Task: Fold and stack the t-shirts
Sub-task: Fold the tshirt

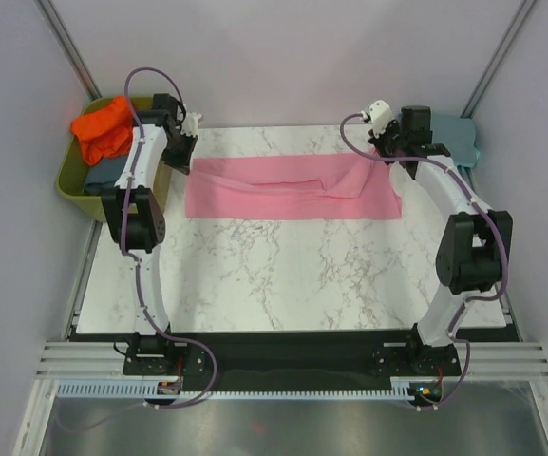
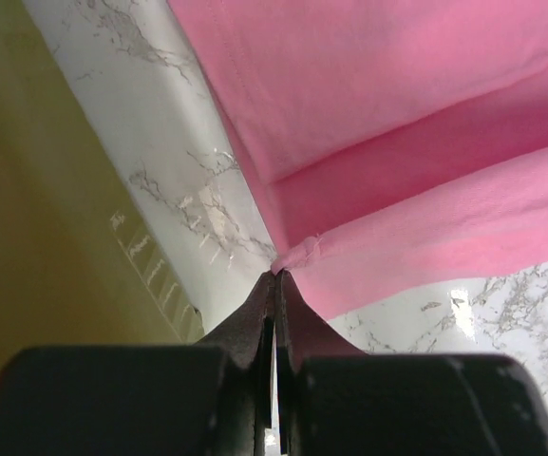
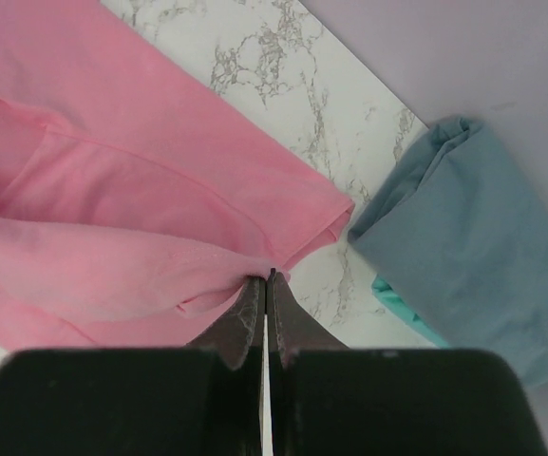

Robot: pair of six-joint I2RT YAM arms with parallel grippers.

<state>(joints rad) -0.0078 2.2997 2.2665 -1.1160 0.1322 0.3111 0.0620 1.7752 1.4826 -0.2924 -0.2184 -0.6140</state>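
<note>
The pink t-shirt (image 1: 292,188) lies as a long folded band across the far half of the marble table (image 1: 283,275). My left gripper (image 1: 186,157) is at its left end. In the left wrist view this gripper (image 2: 276,275) is shut on a corner of the pink t-shirt (image 2: 397,142). My right gripper (image 1: 388,157) is at the band's right end. In the right wrist view it (image 3: 270,277) is shut on a bunched fold of the pink t-shirt (image 3: 112,190). A folded grey-blue t-shirt (image 3: 473,237) lies on a turquoise one (image 3: 402,304) at the far right corner.
An olive-green tub (image 1: 69,180) stands on the table's far left corner, holding a crumpled orange t-shirt (image 1: 103,131) and a slate-blue one (image 1: 103,174). Its wall (image 2: 55,237) is close beside my left gripper. The grey-blue stack (image 1: 456,133) sits just to the right of my right gripper.
</note>
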